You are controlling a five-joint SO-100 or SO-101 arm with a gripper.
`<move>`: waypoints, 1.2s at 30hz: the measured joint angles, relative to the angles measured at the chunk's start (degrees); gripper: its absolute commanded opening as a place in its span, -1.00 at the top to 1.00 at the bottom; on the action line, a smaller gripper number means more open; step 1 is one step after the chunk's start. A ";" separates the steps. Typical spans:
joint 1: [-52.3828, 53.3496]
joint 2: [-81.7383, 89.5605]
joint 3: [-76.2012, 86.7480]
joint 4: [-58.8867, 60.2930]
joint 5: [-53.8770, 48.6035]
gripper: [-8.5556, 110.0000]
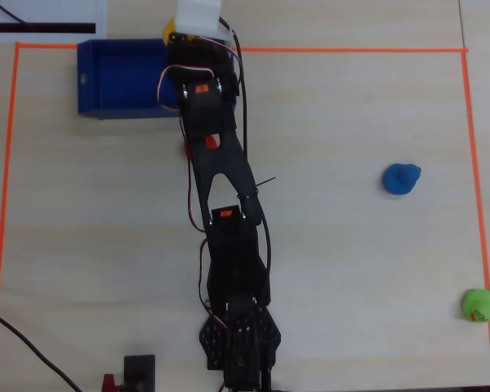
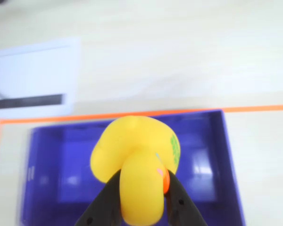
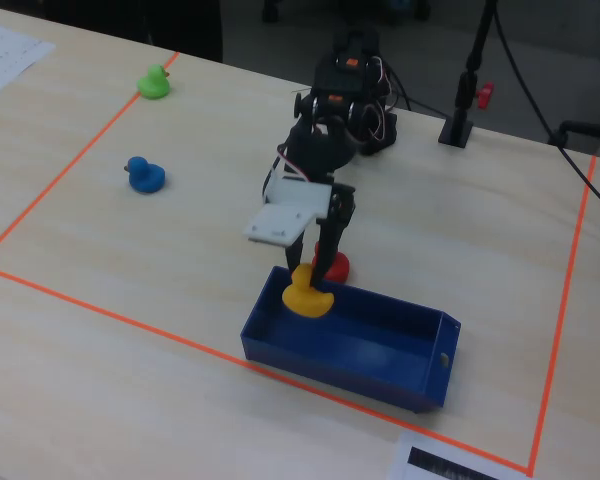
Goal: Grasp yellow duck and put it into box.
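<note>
Four toy ducks, one of each colour: one yellow duck [image 3: 307, 297], one red duck [image 3: 335, 266], one blue duck [image 3: 144, 175] at 3 o'clock in the overhead view, and one green duck [image 3: 155, 82] at 4 o'clock there. One blue box [image 3: 380, 365] at 11 o'clock overhead. One robot arm [image 1: 229, 245] with one claw [image 2: 142, 187].

No legible text anywhere. Green marks on yellow duck [image 2: 132, 160] blurred in wrist view. Dark bar on white sheet [image 2: 35, 77], far left, unreadable.
</note>
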 measured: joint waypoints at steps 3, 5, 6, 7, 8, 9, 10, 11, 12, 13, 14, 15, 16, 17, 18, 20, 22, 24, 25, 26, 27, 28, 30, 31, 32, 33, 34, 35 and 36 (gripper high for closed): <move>0.70 -3.43 2.20 -0.18 0.62 0.86; 1.14 -3.87 4.48 -0.18 1.41 0.86; 1.49 -3.87 5.54 -0.18 1.49 0.86; 1.85 -3.87 6.59 -0.18 1.58 0.86; 2.29 -3.87 7.65 -0.18 1.76 0.86; 2.72 -3.87 8.79 -0.18 1.76 0.86; 3.08 -3.87 9.84 -0.26 1.76 0.86; 3.52 -3.87 10.72 -0.35 1.76 0.85; 3.78 -3.87 11.60 -0.88 1.76 0.83; 4.04 -3.87 12.66 -1.49 1.58 0.76; 4.22 -3.87 13.71 -2.02 1.23 0.69; 4.22 -3.87 14.94 -2.29 0.70 0.65; 4.22 -3.78 15.82 -2.55 0.26 0.61; 4.31 -3.52 16.70 -2.99 0.00 0.58; 4.31 -2.99 17.58 -3.43 -0.09 0.54; 4.31 -2.20 18.81 -3.69 -0.09 0.52; 4.31 -1.32 19.69 -3.96 -0.09 0.51; 3.96 -0.62 19.86 -4.39 0.53 0.52; 3.60 -0.09 19.86 -4.48 0.97 0.53; 3.25 0.53 19.86 -4.57 1.41 0.53; 2.99 1.23 19.51 -4.57 1.85 0.54; 2.81 2.02 18.72 -4.57 2.37 0.57; 2.72 3.69 15.82 -4.04 3.52 0.64; 2.72 4.48 13.71 -3.78 4.22 0.69; 2.72 5.27 11.34 -3.52 5.10 0.75; 2.72 6.06 8.79 -3.25 5.98 0.81; 2.72 6.77 6.15 -2.99 6.94 0.85; 2.72 7.73 3.60 -2.64 7.82 0.85; 2.72 8.70 1.41 -2.20 8.61 0.85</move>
